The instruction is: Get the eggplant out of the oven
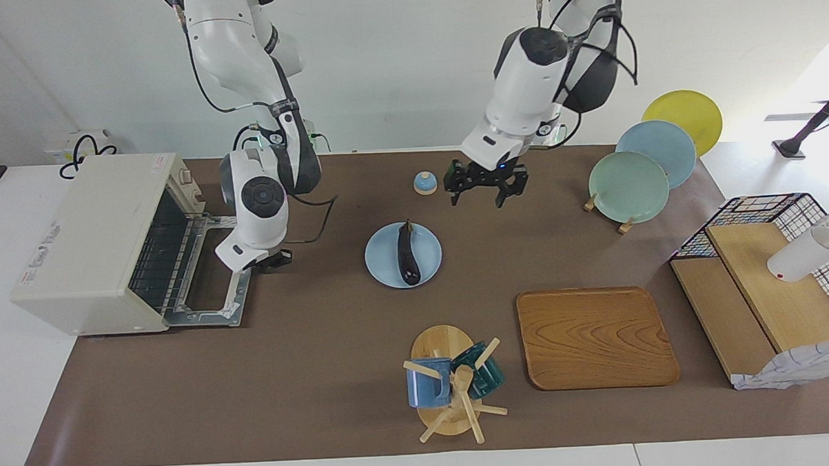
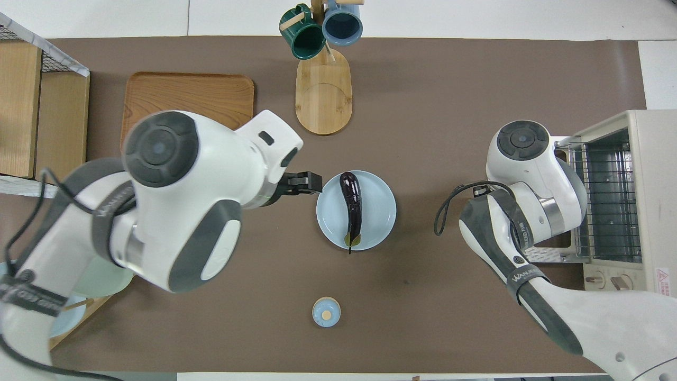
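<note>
1. Purple-black eggplant (image 1: pixel 407 253) lies on the pale blue plate (image 1: pixel 384 265) at the centre of my facing view, out of the cream oven (image 1: pixel 91 241) at mid-left, whose door hangs open.
2. My right end effector (image 1: pixel 272 261), fingers shut and holding nothing, hangs by the door's edge; my left end effector (image 1: pixel 487 183), fingers spread, empty, hangs upper centre over the worktop (image 1: pixel 309 374).
3. Overhead, the eggplant (image 2: pixel 351 203) sits mid-frame, the left end effector (image 2: pixel 305 182) just beside the plate (image 2: pixel 381 211), the oven (image 2: pixel 627 185) at the right edge.

Robot lab: Franka arms (image 1: pixel 259 114), staged kitchenware table (image 1: pixel 322 346)
</note>
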`<action>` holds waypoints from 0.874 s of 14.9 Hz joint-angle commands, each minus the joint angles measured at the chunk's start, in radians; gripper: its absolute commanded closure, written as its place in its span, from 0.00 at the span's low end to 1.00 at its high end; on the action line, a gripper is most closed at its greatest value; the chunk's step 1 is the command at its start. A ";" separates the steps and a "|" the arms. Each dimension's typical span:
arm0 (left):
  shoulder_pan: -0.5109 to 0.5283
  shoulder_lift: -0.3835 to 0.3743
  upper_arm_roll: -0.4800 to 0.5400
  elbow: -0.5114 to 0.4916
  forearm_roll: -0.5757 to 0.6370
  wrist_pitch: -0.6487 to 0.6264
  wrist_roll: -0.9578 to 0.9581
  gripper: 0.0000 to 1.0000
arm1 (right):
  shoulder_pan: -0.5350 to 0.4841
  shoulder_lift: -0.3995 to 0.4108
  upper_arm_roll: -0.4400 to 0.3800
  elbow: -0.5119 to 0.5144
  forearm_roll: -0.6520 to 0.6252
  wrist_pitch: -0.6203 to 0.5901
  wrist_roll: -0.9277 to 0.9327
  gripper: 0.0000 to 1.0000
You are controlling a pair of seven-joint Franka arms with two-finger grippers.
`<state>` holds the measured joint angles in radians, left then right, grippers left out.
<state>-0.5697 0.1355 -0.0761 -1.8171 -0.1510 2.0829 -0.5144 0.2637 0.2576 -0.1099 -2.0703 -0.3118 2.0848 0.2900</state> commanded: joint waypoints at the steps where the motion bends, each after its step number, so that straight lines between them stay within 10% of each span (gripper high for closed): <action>1: -0.091 0.108 0.019 0.005 -0.015 0.133 -0.050 0.00 | -0.037 -0.029 0.016 -0.031 -0.050 0.011 -0.026 0.96; 5: -0.163 0.260 0.025 0.013 -0.009 0.301 -0.085 0.00 | -0.037 -0.029 0.016 -0.027 -0.070 0.006 -0.032 0.94; 13: -0.165 0.306 0.024 0.009 -0.002 0.359 -0.076 0.00 | -0.125 -0.131 0.018 0.156 -0.112 -0.235 -0.365 0.95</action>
<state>-0.7156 0.4342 -0.0703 -1.8120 -0.1511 2.4188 -0.5887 0.2157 0.1653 -0.0858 -1.9487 -0.3779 1.8671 0.0341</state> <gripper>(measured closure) 0.000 0.943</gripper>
